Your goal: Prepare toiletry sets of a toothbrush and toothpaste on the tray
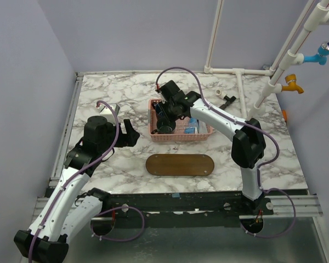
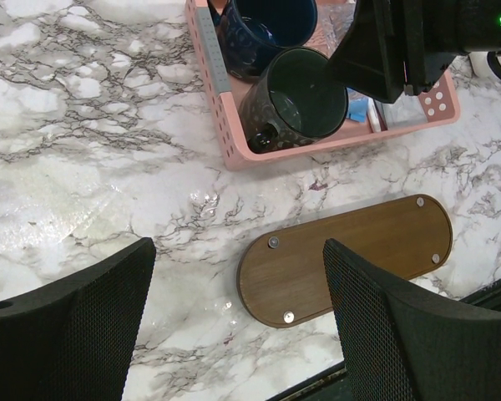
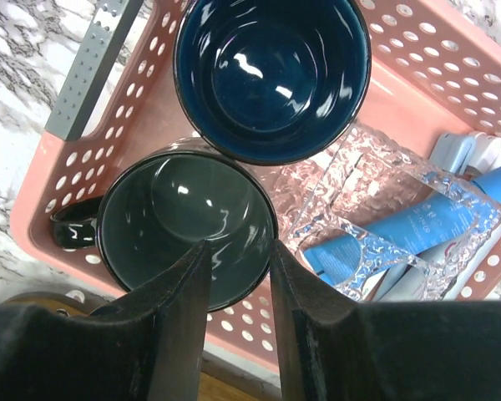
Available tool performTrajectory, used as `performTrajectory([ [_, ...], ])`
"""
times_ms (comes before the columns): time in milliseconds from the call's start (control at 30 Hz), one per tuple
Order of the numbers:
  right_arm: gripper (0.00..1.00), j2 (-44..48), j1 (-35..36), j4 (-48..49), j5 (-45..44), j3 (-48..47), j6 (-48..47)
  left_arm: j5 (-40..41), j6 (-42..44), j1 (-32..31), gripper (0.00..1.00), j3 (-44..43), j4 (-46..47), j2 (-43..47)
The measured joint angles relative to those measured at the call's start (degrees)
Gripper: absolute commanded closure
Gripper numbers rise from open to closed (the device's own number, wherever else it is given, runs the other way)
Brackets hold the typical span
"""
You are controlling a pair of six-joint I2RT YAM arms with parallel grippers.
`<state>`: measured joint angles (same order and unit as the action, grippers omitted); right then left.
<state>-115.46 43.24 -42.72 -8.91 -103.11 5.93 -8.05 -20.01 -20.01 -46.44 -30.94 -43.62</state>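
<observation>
The dark brown wooden tray (image 1: 180, 165) lies bare at the table's near middle and also shows in the left wrist view (image 2: 351, 251). My left gripper (image 1: 129, 133) is open and empty, hovering over the marble just left of the tray's end (image 2: 234, 322). My right gripper (image 1: 164, 112) is inside the pink basket (image 1: 182, 137), open with a narrow gap (image 3: 238, 251), its tips over the rim of a dark green mug (image 3: 175, 217). A blue tube (image 3: 417, 227) and pale handles (image 3: 468, 150) lie under clear plastic wrapping. No white toothbrush or red-capped toothpaste shows clearly.
A dark blue mug (image 3: 271, 71) stands beside the green one in the basket. A grey perforated strip (image 3: 92, 67) lies along the basket's left rim. White pipes (image 1: 238, 71) run along the back right, with small parts (image 1: 228, 100) near them.
</observation>
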Motion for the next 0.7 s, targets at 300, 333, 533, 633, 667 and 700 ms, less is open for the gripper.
performTrajectory([
  [300,0.62,-2.8,-1.7,1.1,0.7,-2.3,-1.6,0.0,0.0,0.0,0.19,0.0,0.0,0.0],
  [333,0.62,-3.1,-1.7,1.1,0.9,-2.7,-1.7,0.0,0.0,0.0,0.19,0.0,0.0,-0.1],
  [533,0.62,-3.8,-2.1,1.2,2.2,-3.3,-2.4,0.0,0.2,0.0,0.19,0.0,0.0,-0.3],
  [633,0.62,-3.9,-2.1,1.2,2.8,-3.3,-2.6,0.1,0.2,0.0,0.19,0.0,0.0,-0.4],
  [667,0.63,-3.9,-2.1,1.2,3.0,-3.2,-2.6,0.1,0.3,0.0,0.19,0.0,0.0,-0.5],
  [700,0.63,-3.9,-2.1,1.2,3.4,-3.2,-2.6,0.1,0.4,0.0,0.19,0.0,0.0,-0.6],
])
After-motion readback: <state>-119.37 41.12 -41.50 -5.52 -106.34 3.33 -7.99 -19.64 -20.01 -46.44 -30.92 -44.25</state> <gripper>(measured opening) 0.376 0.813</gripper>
